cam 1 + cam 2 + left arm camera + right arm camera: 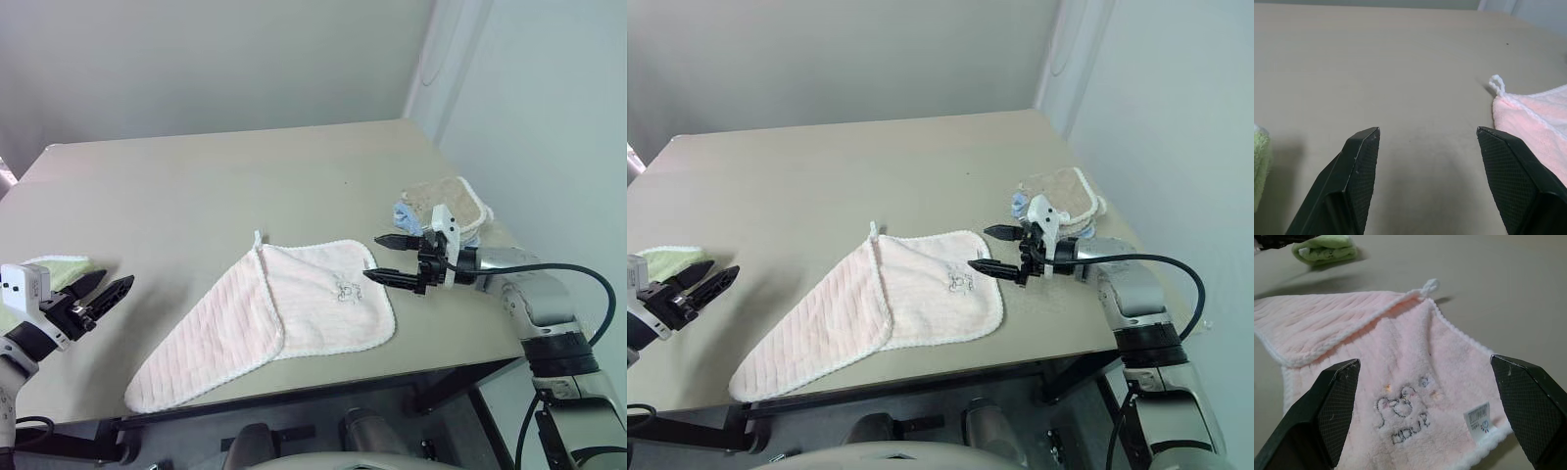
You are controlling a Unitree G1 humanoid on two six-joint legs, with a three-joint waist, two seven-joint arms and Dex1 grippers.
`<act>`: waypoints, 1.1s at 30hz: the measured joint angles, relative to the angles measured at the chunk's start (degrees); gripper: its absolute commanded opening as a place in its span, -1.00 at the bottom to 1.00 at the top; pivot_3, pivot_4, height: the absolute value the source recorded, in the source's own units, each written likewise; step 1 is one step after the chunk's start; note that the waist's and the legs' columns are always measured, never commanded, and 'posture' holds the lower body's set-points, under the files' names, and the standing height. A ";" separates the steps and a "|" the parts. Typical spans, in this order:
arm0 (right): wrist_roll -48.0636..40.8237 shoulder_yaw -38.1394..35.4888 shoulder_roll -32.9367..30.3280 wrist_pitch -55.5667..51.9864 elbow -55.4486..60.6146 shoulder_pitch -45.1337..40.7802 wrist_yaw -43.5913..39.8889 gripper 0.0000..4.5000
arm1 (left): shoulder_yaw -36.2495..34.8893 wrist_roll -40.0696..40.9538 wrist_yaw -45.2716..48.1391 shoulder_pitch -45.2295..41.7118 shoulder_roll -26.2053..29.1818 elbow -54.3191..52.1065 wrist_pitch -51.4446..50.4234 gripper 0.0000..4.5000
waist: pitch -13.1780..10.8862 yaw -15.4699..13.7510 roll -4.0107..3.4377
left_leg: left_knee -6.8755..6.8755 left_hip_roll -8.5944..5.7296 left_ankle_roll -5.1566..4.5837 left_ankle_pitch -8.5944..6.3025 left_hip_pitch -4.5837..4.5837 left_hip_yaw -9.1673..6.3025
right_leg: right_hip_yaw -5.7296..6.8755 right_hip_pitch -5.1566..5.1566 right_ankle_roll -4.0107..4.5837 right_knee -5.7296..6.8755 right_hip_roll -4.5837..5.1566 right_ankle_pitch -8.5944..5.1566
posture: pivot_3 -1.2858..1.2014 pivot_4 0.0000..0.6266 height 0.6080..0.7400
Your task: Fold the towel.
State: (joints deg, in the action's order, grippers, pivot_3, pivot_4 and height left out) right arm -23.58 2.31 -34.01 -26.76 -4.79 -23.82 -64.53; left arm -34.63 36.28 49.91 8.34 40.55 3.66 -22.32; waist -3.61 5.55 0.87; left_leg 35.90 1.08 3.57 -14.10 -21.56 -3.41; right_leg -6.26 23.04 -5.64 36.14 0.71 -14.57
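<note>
Left to right across the bench (pixel 196 176): a green towel (pixel 61 269) lies at the left edge, just behind the left hand (pixel 106 294). That hand hovers over the near left corner with its fingers spread and nothing between them. The towel (pixel 284 313) lies mid-bench toward the near edge, partly folded: its left portion is turned over on a diagonal, forming a long point toward the near left corner, while the right portion lies flat with its grey motif (pixel 1400 413) and white tag (pixel 1478 420) facing up. A white loop (pixel 258 236) sticks out at its far corner. The right hand (pixel 387 258) hovers at the towel's right edge, fingers spread wide, holding nothing. Behind it, tan and blue towels (pixel 446 206) are stacked at the right edge.
</note>
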 measured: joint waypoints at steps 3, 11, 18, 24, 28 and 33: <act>0.20 0.96 1.28 0.74 -1.08 0.00 -0.18 0.98 | 0.30 0.37 0.04 -0.06 -0.14 -0.83 -0.78 0.49 | 0.00 0.07 0.00 | 0.02 0.01 0.00 0.00 0.02 0.00 | 0.00 0.00 0.00 0.03 -0.02 0.00 | 0.03 -1.00 1.00; 0.74 1.59 2.98 2.41 -2.45 0.02 0.29 0.98 | 2.42 0.56 0.72 -0.19 -0.79 -2.40 -1.20 0.49 | 0.00 0.04 0.00 | 0.08 0.00 0.00 0.00 0.06 0.00 | 0.00 -0.07 0.00 0.03 -0.01 0.00 | 0.03 -1.00 1.00; 2.82 1.54 4.32 3.15 -4.86 -0.73 5.38 0.98 | 4.59 0.51 0.79 -0.29 -2.41 -3.56 -1.24 0.49 | 0.00 0.05 0.00 | 0.10 0.00 0.00 0.00 0.06 0.00 | 0.00 -0.08 0.00 0.03 -0.01 0.00 | 0.03 -1.00 1.00; 6.10 1.77 5.10 3.69 -11.27 -4.60 8.66 0.98 | 5.50 0.53 0.43 -0.31 -3.19 -4.98 -1.22 0.49 | 0.00 0.14 0.00 | 0.08 0.00 -0.01 0.00 0.07 0.00 | 0.00 -0.08 0.01 0.04 -0.02 0.01 | 0.03 -1.00 1.00; 9.16 2.93 5.84 2.07 -16.72 -8.53 11.22 0.98 | 6.25 0.75 0.56 0.30 -3.42 -7.90 -1.50 0.49 | 0.00 0.17 0.00 | 0.07 0.00 -0.01 0.01 0.06 0.00 | -0.01 -0.08 0.02 0.03 -0.02 0.02 | 0.03 -1.00 1.00; 13.97 5.91 9.03 2.00 -26.67 -14.11 14.02 0.98 | 7.13 0.74 0.09 0.47 -4.41 -9.53 -2.15 0.49 | 0.00 0.42 -0.01 | 0.08 0.00 -0.01 0.01 0.09 -0.01 | -0.01 -0.11 0.03 0.05 -0.03 0.03 | 0.03 -1.00 1.00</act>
State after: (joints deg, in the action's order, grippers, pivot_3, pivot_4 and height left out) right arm -9.61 8.22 -24.98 -24.76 -31.46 -37.93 -50.52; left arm -27.50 37.02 49.99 8.80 36.14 -5.88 -24.47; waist -3.62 5.96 0.86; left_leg 35.97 1.08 3.55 -14.09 -21.47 -3.42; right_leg -6.27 22.93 -5.61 36.19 0.68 -14.54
